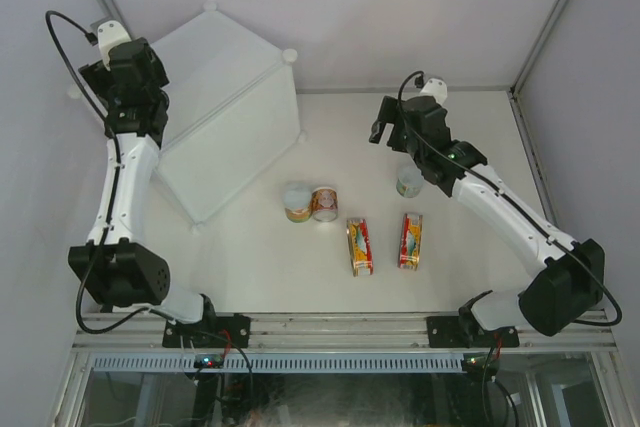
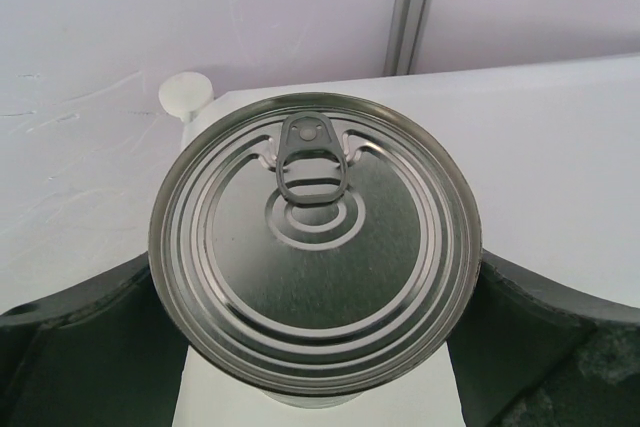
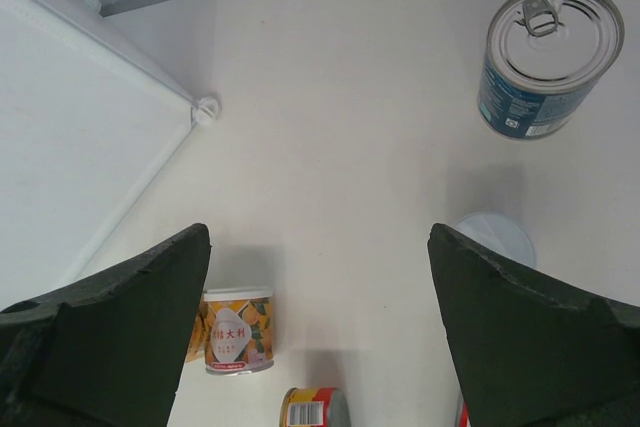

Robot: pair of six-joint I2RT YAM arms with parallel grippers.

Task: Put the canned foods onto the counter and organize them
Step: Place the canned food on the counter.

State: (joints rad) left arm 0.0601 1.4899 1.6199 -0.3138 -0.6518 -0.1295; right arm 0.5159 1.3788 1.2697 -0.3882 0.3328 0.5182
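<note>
A: Closest in, the silver pull-tab lid of a tall can (image 2: 315, 237) fills the left wrist view. It stands on the counter (image 2: 560, 147) near a corner knob (image 2: 185, 95), between the wide-spread fingers of the left gripper (image 2: 316, 272). Squeezed or loose, I cannot tell.

B: From above, that can is hidden beneath the gripper. The right gripper (image 3: 318, 247) gapes empty over bare tabletop (image 3: 340, 127). Only its camera shows a blue-labelled can (image 3: 550, 57). The small cans (image 1: 298, 202) and flat tins (image 1: 360, 245) lie well clear of the counter's edge.
</note>
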